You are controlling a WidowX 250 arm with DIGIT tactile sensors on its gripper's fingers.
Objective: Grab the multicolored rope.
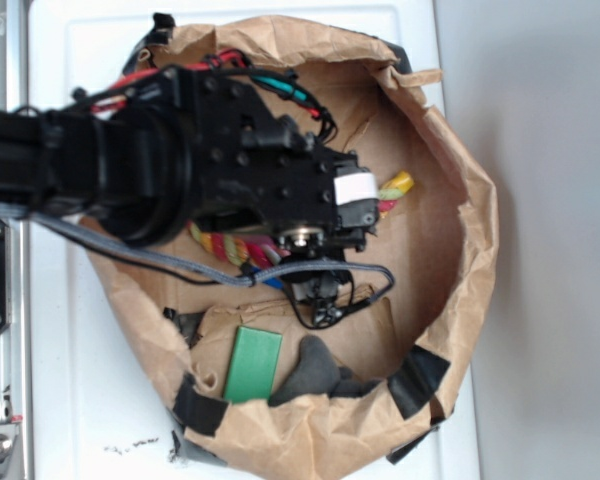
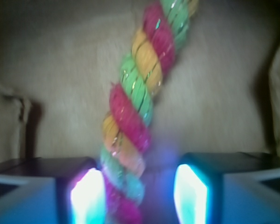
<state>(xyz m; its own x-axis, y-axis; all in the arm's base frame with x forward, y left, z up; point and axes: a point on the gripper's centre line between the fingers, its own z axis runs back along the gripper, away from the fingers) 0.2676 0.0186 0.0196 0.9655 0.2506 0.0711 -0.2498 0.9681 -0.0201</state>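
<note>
rope [image 2: 133, 126] between parted jaws (untouched right side)

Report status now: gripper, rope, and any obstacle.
Gripper open, fingers either side of the multicolored rope. Rope lying flat in the paper bag. Nothing in the way.

Your exterior view is bright and evenly lit, the white table [image 1: 540, 250] nearly washed out, with soft shadow inside the paper bag [image 1: 460, 230]. Your wrist view is dim and blurred; the gripper [image 2: 139, 196] pads [image 2: 86, 198] glare cyan-white.
</note>
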